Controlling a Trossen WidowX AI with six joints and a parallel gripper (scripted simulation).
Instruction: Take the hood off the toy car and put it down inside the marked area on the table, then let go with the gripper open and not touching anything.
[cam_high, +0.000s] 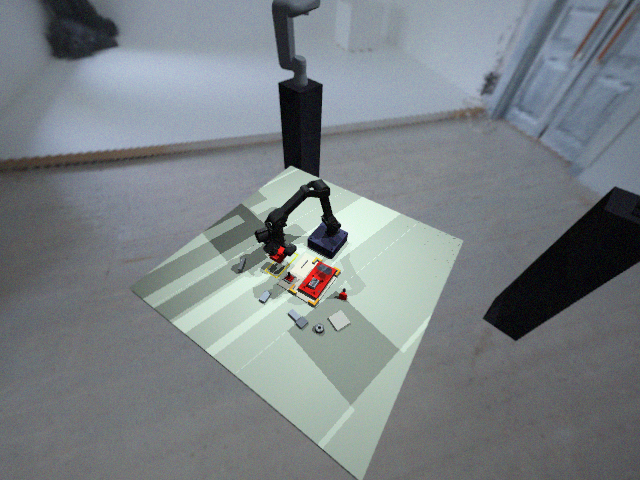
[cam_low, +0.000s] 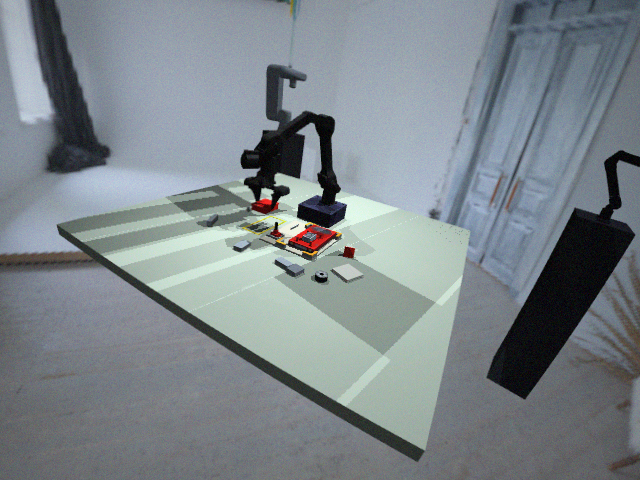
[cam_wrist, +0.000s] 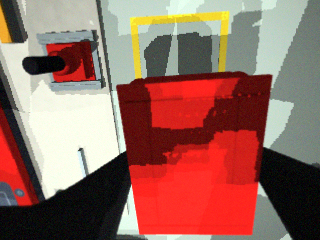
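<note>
The red hood (cam_wrist: 192, 160) hangs clamped between the gripper (cam_low: 264, 198) jaws, spread wide across its sides, above the yellow-outlined marked area (cam_wrist: 178, 45) toward the desk's far edge, probably slightly short of it, for lowering inside.

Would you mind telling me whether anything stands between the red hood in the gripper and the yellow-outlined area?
Nothing visible does. The gripper holds the red hood above the table, and the yellow-outlined area lies just ahead; only shadows show inside it.
</note>
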